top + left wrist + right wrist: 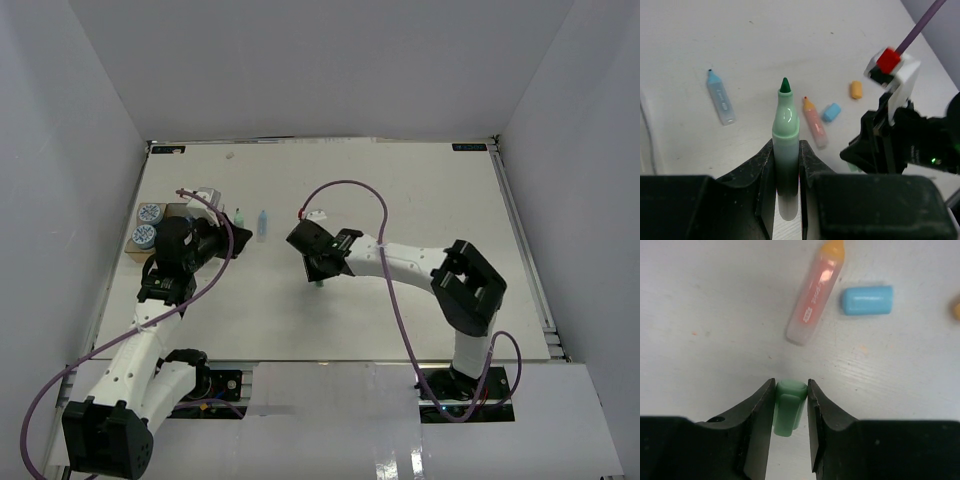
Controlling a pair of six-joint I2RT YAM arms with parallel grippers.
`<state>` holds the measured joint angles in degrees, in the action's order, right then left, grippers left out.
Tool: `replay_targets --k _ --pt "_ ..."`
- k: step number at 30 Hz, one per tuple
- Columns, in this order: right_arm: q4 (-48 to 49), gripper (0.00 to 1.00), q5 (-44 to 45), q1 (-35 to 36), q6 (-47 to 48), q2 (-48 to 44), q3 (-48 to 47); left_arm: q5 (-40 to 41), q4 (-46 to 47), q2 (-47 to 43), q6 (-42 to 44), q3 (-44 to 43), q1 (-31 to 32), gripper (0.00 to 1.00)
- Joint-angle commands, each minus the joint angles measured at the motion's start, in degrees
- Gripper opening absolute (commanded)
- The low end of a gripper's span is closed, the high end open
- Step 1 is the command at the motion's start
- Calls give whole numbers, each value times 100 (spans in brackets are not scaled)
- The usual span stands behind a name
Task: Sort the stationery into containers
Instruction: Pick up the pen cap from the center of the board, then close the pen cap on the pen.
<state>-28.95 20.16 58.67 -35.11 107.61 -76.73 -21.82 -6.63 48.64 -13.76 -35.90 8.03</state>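
My left gripper (786,147) is shut on an uncapped green marker (785,120), tip pointing away; in the top view the left gripper (238,232) is near the bins. My right gripper (790,385) is shut on a green cap (787,412) just above the table, and shows mid-table in the top view (318,275). A pink marker with an orange tip (815,295), a blue cap (867,300) and an orange cap (856,89) lie on the table. A blue marker (262,225) lies further left. A tan bin (133,247) holds two patterned rolls (150,212).
The tan bin stands at the table's left edge; the left arm hides the area to its right. The right arm's wrist and purple cable (905,135) sit close to the right of the held marker. White walls enclose the table.
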Motion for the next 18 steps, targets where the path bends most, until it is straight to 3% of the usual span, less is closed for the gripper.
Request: replay_targets --k 1,7,11,18 --pt "354 8 724 -5 583 -1065 -342 -1285 434 153 -4 -92 -21 6" --pt "1074 8 1622 -67 1822 -1945 -983 -2141 637 602 172 -716 268 6" --pt "1909 8 1850 -128 2596 -2253 -1265 -2273 979 962 558 -1032 909 7" --pt "3535 8 1430 -128 3204 -2596 -1126 -2476 1489 1270 611 -1200 1174 6"
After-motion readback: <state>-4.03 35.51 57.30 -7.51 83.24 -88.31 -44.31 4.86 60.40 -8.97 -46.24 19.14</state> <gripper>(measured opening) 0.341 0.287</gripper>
